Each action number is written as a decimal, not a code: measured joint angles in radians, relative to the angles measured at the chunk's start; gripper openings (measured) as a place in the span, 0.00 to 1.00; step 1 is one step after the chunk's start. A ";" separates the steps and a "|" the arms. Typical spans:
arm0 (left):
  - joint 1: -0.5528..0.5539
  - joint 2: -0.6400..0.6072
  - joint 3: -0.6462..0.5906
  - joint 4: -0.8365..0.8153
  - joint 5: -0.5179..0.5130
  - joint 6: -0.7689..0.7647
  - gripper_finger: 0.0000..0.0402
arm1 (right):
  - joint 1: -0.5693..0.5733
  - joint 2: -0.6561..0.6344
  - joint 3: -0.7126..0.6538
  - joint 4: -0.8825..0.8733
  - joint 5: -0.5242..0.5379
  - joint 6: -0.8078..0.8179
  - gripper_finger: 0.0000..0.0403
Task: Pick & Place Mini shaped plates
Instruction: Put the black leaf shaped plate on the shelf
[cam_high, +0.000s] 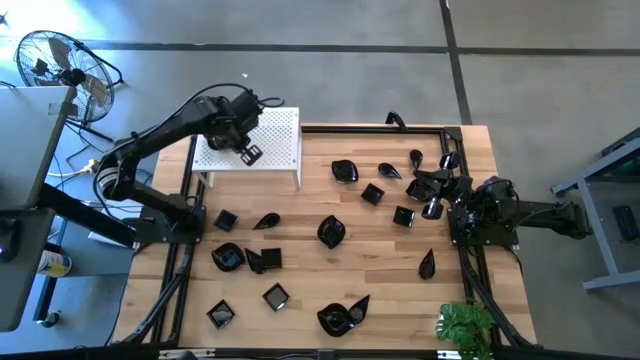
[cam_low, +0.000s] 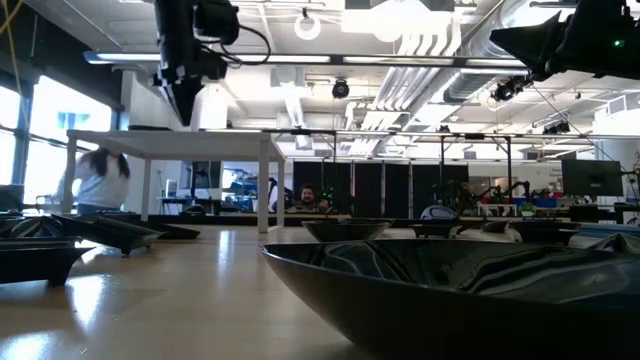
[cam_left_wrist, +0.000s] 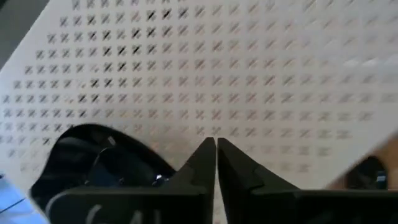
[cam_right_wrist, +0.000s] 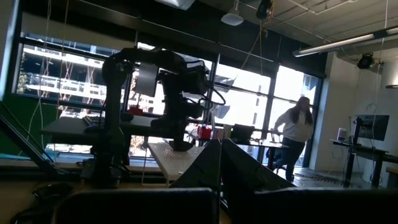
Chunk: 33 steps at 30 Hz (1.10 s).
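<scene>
A: Two fingers pressed together is what the left gripper (cam_left_wrist: 216, 163) shows in its wrist view, tips meeting with nothing between them, over the white perforated stand (cam_left_wrist: 249, 81)

B: And in the overhead shot?

A: The left gripper (cam_high: 248, 153) hangs above the stand (cam_high: 280, 140) at upper centre-left of the frame, its arm reaching in from the left. A dark glossy dish (cam_left_wrist: 102, 165) lies on the stand just beside the fingers at lower left of the wrist picture

B: The other arm?

A: The right gripper (cam_right_wrist: 219, 163) has its fingers closed too, empty. In the top view it sits near the right edge of the table (cam_high: 320, 255), folded back at middle right

B: Where are the mini shaped plates?

A: Scattered over the wooden top. A loose group (cam_high: 245, 258) lies at lower left of the overhead frame, a square one (cam_high: 276, 296) below it, a pair (cam_high: 342, 316) at bottom centre, a leaf shape (cam_high: 331, 231) in the middle, and a cluster (cam_high: 432, 183) at upper right close to the right arm. A teardrop one (cam_high: 427, 264) lies alone at lower right

B: Anything beyond the table?

A: A green plant (cam_high: 466, 326) at the bottom right corner, a fan (cam_high: 60, 62) on the floor at upper left, and a person (cam_right_wrist: 297, 132) in a light top walking at right in the right wrist view
</scene>
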 joint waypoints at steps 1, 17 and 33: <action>0.000 0.004 0.000 -0.011 -0.020 -0.001 0.01 | 0.000 0.000 0.000 0.000 0.000 0.000 0.00; 0.000 0.005 0.000 -0.112 -0.058 0.055 0.00 | 0.000 0.000 0.000 0.000 0.000 0.000 0.00; 0.000 0.005 0.000 -0.082 -0.089 0.077 0.00 | 0.000 0.000 0.000 0.000 0.000 0.010 0.00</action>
